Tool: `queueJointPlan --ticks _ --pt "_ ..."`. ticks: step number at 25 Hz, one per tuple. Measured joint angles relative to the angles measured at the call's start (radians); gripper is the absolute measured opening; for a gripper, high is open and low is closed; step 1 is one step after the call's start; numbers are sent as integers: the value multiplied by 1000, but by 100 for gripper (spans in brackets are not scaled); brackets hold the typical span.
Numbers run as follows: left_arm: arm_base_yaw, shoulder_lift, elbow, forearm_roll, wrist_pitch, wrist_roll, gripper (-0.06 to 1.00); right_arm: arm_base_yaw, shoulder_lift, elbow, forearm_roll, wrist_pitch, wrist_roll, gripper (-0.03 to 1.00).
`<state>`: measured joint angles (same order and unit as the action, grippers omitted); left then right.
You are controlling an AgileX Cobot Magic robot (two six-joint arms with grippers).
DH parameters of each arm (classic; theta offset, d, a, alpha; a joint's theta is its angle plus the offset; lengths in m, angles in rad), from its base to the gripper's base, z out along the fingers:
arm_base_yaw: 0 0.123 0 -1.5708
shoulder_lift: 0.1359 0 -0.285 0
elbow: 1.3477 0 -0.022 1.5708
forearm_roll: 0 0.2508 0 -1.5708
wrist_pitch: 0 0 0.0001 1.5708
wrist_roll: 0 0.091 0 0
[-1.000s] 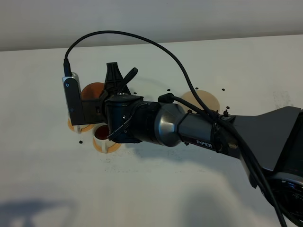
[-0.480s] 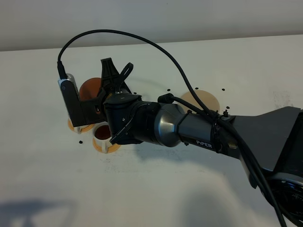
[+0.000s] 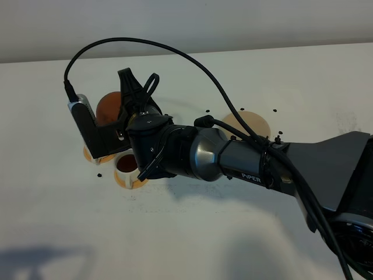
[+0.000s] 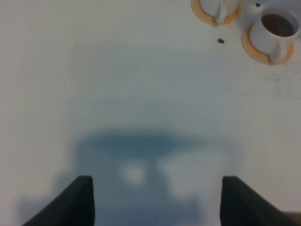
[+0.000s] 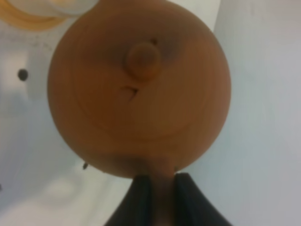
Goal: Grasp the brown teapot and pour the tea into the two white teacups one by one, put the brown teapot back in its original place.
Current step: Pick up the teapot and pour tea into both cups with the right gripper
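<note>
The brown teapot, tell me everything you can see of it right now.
The brown teapot is round, reddish-brown and matte like clay, with a knobbed lid in place. The right gripper is shut on its straight side handle, holding it up off the table by the two white teacups. Its spout is out of sight; nothing else touches it.

The brown teapot (image 5: 141, 108) fills most of the frame, seen from above, with its lid knob (image 5: 143, 60) a little above the centre. Its straight handle (image 5: 163, 190) runs down to the bottom edge, and my dark jaws are clamped on it, one on each side. In the upper left corner an orange saucer (image 5: 23, 19) shows with part of a white teacup (image 5: 51, 4) on it, both cut off. A dark speck (image 5: 22, 74) lies on the white surface (image 5: 263, 117) near the left edge. Everything looks soft and blurred.
</note>
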<state>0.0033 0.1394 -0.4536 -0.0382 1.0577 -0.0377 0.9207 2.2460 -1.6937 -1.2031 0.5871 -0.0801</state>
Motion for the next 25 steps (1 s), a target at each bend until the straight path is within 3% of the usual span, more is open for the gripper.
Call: queueJointPlan --ticks 25 --pt "0 0 0 0 0 0 56 -3 0 0 -103 -3 -44 12"
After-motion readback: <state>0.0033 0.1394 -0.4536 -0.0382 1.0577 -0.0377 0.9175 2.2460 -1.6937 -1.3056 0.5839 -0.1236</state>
